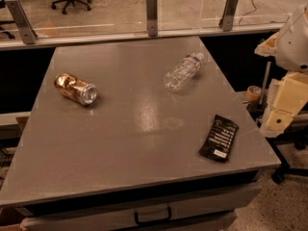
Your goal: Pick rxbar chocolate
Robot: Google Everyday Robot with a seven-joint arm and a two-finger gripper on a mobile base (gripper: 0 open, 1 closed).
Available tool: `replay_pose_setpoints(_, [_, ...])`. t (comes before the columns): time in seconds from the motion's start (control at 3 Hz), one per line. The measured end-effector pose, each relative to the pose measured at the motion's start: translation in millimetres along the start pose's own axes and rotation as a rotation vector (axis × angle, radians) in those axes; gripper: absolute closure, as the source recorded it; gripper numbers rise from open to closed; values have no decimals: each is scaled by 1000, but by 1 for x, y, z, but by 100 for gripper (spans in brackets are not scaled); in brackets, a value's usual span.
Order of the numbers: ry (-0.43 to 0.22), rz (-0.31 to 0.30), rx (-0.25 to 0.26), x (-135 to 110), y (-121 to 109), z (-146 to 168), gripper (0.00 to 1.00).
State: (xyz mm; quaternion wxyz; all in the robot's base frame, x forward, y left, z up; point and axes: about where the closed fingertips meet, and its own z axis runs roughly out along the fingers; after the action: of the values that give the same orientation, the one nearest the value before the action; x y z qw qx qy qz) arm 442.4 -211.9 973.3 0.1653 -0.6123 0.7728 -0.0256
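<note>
The rxbar chocolate (219,137) is a flat black wrapper with white text. It lies flat on the grey table (125,129) near the front right corner, angled slightly. My gripper (281,110) hangs off the table's right edge, beyond the bar and a little above table height. Its pale yellow parts show below the white arm (294,37). It holds nothing that I can see.
A crushed gold-brown can (75,88) lies on its side at the table's left. A clear plastic bottle (182,72) lies on its side at the back right. A glass barrier with metal posts (151,13) runs behind the table. A drawer handle (152,216) sits below the front edge.
</note>
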Motion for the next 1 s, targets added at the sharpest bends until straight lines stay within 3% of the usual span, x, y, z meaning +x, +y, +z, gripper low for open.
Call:
replay_pose_setpoints(0.33, [-85,-95,-66,-17,4,32,0])
replay_pose_setpoints(1.0, [-215,-419,-219,-37,28,101,0])
